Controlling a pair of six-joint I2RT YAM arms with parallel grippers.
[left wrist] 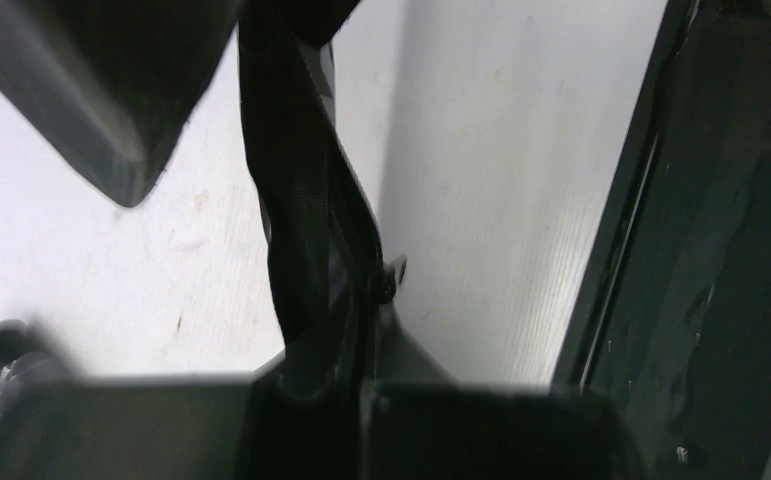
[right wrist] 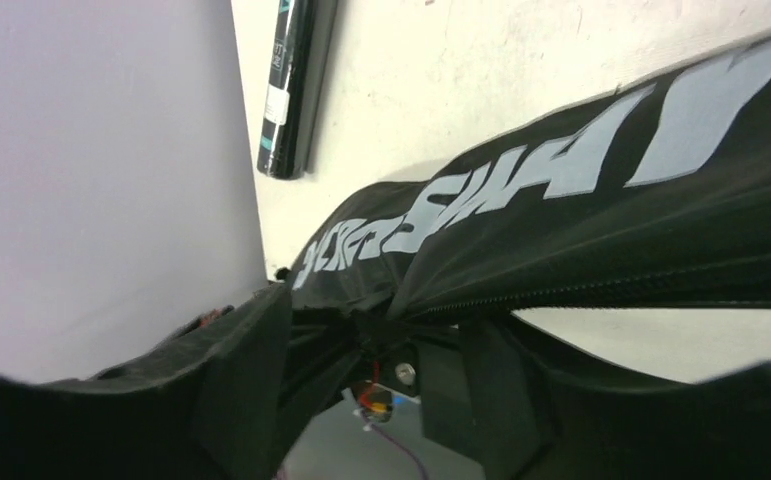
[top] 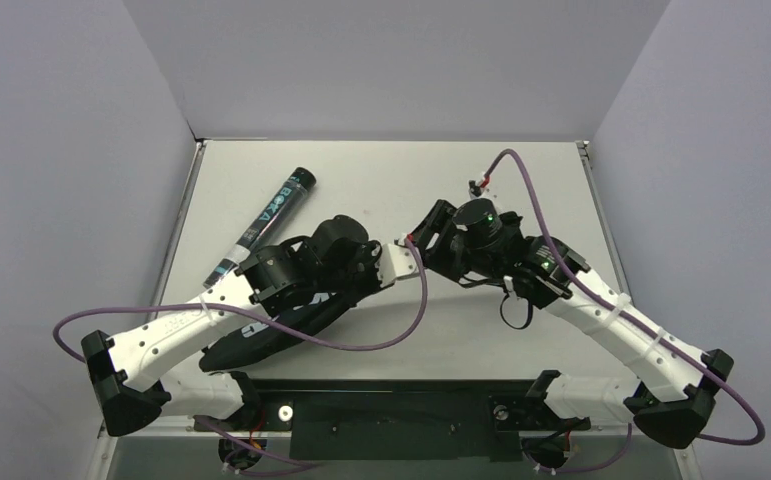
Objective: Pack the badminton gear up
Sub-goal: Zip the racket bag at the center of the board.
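here the bag [right wrist: 601,210] lies with its zipped edge at the right tool [right wrist: 371,355].

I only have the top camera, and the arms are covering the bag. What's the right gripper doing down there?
Observer: In the right wrist view, the right gripper sits at the end of the bag's zipper, with fabric bunched at its fingertips. I can't tell if it's clamped.
Operator: And the left one?
Observer: In the left wrist view, a black strap runs down into the left gripper, whose fingers look closed on it.
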